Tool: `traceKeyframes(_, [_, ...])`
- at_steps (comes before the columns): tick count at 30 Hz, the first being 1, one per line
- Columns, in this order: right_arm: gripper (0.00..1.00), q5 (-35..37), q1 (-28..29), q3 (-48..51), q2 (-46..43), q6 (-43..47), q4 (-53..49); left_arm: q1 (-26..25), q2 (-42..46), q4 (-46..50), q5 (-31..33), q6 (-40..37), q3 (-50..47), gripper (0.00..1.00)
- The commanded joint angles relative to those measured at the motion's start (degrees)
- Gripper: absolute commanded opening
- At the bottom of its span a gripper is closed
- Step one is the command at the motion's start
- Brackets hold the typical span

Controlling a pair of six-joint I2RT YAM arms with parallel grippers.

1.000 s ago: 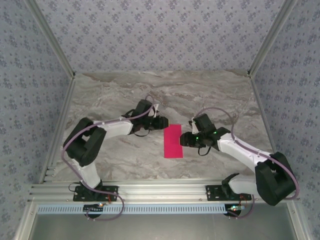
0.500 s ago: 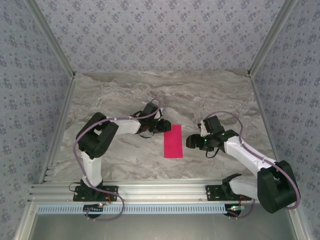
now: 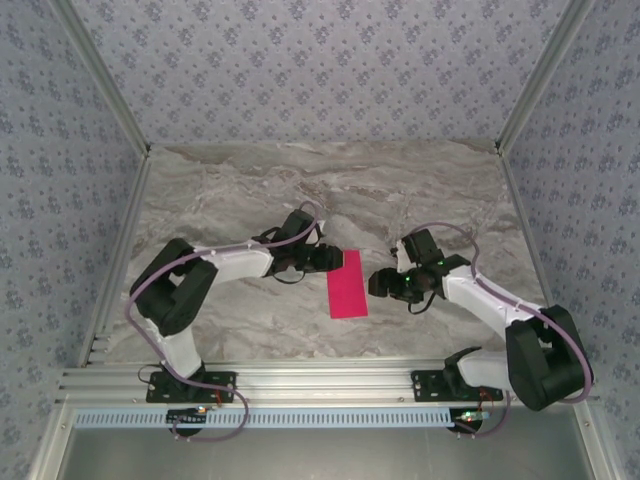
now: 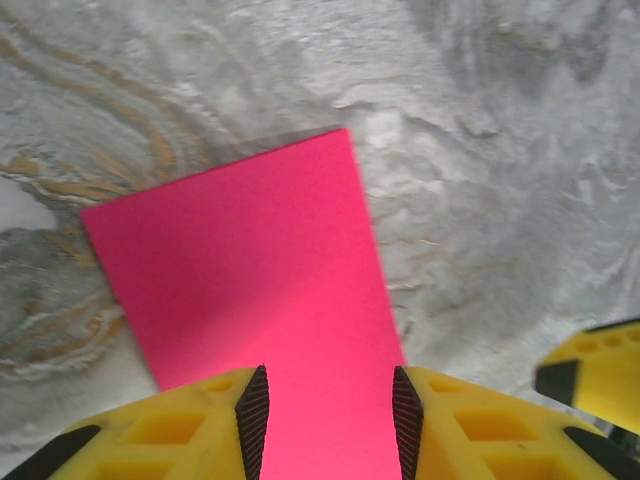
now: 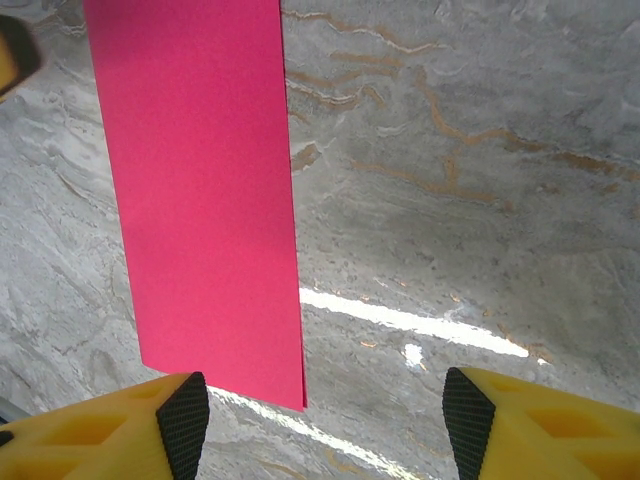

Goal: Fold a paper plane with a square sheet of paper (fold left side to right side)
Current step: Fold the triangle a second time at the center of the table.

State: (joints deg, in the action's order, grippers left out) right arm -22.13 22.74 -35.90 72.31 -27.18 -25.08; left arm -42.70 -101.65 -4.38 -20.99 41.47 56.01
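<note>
The square sheet of paper (image 3: 347, 283) seen halved, flat | left gripper (image 4: 325, 420) part-spread above far end, right gripper (image 5: 325, 410) wide, nothing grasped | fold should be pressed down, edges kept aligned

For the left arm (image 3: 235, 262): rising from its base at the near edge, folded sharply at the elbow, then stretched rightward toward the middle and kept low. At its end the left hand (image 3: 328, 257), pointing to the right, with yellow fingers (image 4: 200, 435) and black pads, parted by a narrow gap.

For the right arm (image 3: 490, 305): bent in the mirrored way, stretched leftward and also low. At its end the right hand (image 3: 378, 284), pointing to the left, facing the other hand, near to it but not touching, with right fingers (image 5: 120, 430) spread wide apart.
</note>
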Motion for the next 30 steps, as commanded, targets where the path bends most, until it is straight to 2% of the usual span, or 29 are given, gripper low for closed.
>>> traceKeyframes(1, [0.68,-0.9,0.3,-1.2,1.3,-0.6,-0.1,-1.7,3.1,1.7,0.7,0.8,-1.3,0.39])
traceKeyframes(6, [0.68,-1.3,1.4,-1.7,2.6,-0.8,0.4,-4.1,2.7,3.7,3.4,2.9,-2.4,0.39])
traceKeyframes(15, [0.68,-0.8,2.1,-2.9,5.0,-0.7,-0.4,-5.3,-1.5,6.1,4.0,4.0,-1.6,0.39])
traceKeyframes(23, [0.69,-4.9,2.5,-4.1,6.9,-1.7,1.1,-5.3,-2.7,7.8,5.9,4.1,-2.4,0.38])
traceKeyframes(30, [0.64,-7.4,3.6,-5.2,10.1,-3.4,2.0,-5.3,-1.9,7.2,6.0,4.1,-3.4,0.38])
